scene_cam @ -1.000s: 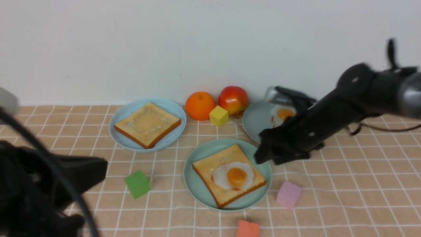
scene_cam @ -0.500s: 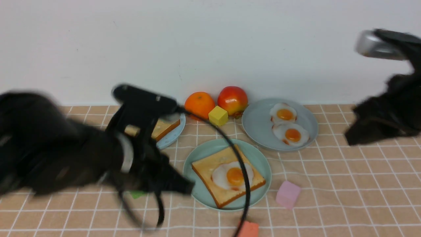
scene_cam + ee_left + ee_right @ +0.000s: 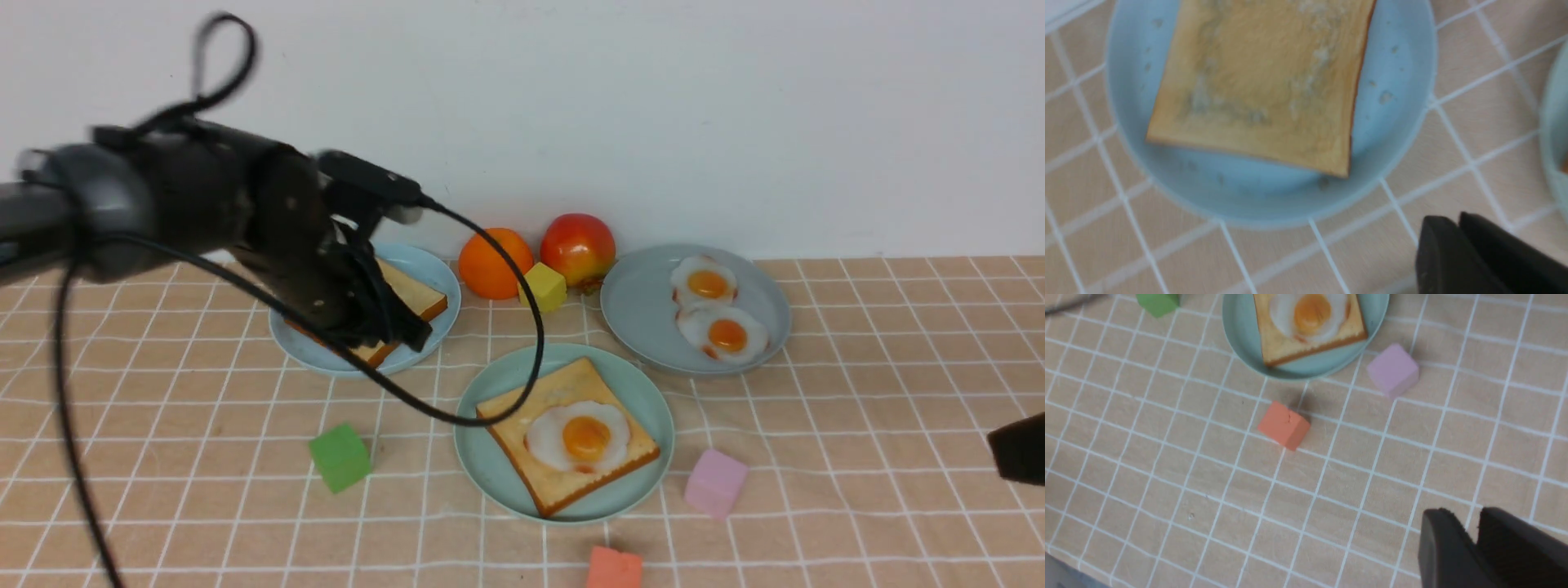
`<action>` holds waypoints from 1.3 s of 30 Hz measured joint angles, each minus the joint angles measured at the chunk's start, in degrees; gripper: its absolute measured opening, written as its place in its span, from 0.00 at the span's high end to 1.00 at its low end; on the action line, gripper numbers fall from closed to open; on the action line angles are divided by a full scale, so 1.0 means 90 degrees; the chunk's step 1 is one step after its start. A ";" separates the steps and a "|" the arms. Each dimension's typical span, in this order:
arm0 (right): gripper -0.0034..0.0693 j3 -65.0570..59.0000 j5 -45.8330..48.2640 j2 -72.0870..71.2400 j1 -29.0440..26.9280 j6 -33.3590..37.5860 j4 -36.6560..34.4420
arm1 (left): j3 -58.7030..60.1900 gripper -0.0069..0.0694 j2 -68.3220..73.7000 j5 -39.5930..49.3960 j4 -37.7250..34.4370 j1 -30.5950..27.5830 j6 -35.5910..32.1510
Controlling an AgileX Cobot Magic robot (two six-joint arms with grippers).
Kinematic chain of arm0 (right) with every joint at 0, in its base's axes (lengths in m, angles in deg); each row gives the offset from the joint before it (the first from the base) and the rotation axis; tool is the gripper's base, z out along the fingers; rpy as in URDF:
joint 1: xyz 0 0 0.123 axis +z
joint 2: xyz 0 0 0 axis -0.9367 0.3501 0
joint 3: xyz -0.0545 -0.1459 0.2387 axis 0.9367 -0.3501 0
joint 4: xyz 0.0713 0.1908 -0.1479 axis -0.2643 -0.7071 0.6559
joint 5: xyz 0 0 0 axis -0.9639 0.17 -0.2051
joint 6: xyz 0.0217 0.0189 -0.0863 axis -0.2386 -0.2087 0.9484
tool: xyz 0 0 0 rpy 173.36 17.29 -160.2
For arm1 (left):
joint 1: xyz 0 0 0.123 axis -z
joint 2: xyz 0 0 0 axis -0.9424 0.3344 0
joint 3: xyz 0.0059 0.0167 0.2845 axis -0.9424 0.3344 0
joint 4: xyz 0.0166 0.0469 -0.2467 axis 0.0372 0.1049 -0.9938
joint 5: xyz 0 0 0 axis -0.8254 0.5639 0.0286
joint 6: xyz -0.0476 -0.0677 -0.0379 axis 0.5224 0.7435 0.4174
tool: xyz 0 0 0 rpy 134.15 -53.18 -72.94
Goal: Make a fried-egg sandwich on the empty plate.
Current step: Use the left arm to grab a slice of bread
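Stretched in from the left, the left end effector (image 3: 406, 333) tilted down over the far-left toast slice (image 3: 418, 297), fingers together, empty. The right end effector (image 3: 1475, 524) hung near-right, slightly apart. The fried egg (image 3: 581, 437) lay atop the second slice (image 3: 522, 412) on the mint-green plate (image 3: 488, 467).

My left arm (image 3: 204, 212) shows as a bulky matte-black casing with a grey metal cylinder section further back. It has a couple of small pale screw heads on its side and a thin black cable (image 3: 540, 335) looping off it. On the wrist views, the left gripper (image 3: 1455, 222) and right gripper (image 3: 1474, 535) are plain black, with blunt, flat-sided fingers of faintly grainy finish.
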 joint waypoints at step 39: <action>0.68 0.0000 0.0237 -0.0118 0.0000 -0.0020 -0.0125 | -0.0451 0.42 0.1575 -0.1016 0.2158 -0.0020 0.1143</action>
